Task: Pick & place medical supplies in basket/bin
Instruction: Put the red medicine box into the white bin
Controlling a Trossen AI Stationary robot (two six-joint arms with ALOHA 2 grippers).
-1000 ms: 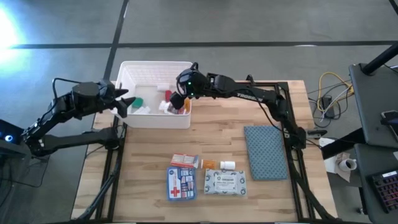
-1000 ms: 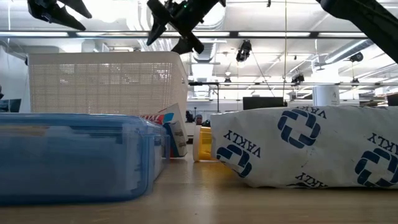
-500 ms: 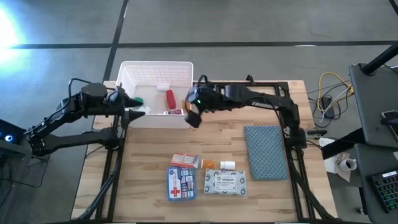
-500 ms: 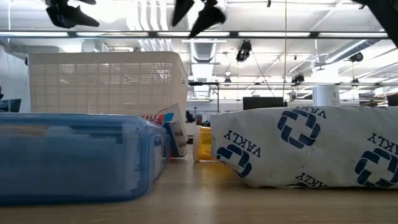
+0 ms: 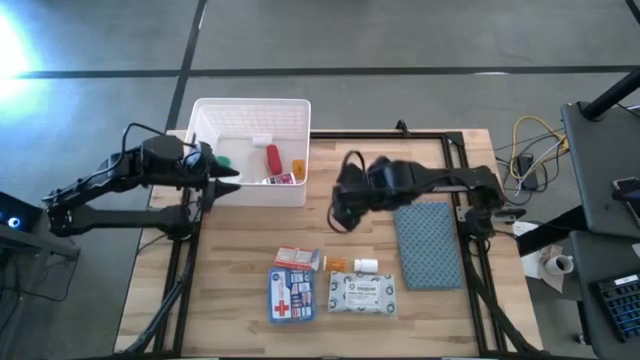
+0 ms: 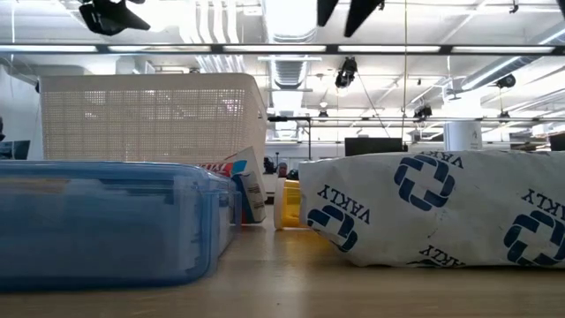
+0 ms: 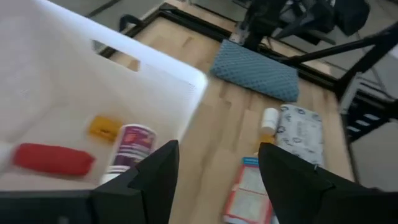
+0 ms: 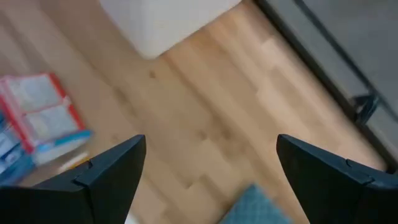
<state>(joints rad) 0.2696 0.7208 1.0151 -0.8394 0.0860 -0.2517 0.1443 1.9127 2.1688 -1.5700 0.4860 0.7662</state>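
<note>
Nearest the front edge of the wooden surface point(image 5: 240, 240) lie the blue-white first-aid pouch point(image 5: 291, 296) and, just beside it, the white wipes pack point(image 5: 362, 294). Right behind the pouch sits a small red and white box point(image 5: 297, 260), and behind the wipes pack lie an orange bit point(image 5: 338, 264) and a small white bottle point(image 5: 366, 265). To their right, apart from them, the blue-grey cloth pad point(image 5: 428, 244) lies flat.

Over the middle of the surface, between the pad and the bin, the right hand point(image 5: 339, 215) hangs above bare wood with its fingers point(image 8: 112, 171) spread wide apart and nothing between them.

Farther back stands the white bin point(image 5: 250, 112), at the rear left of the surface. Inside it lie a red tube point(image 5: 272, 158), a green piece point(image 5: 224, 161), an orange bit point(image 5: 297, 166), and a white pill bottle point(image 7: 130, 145) with a purple label. The left hand point(image 5: 222, 180) hovers at the bin's front left corner, its fingers point(image 7: 155, 177) apart and empty
</note>
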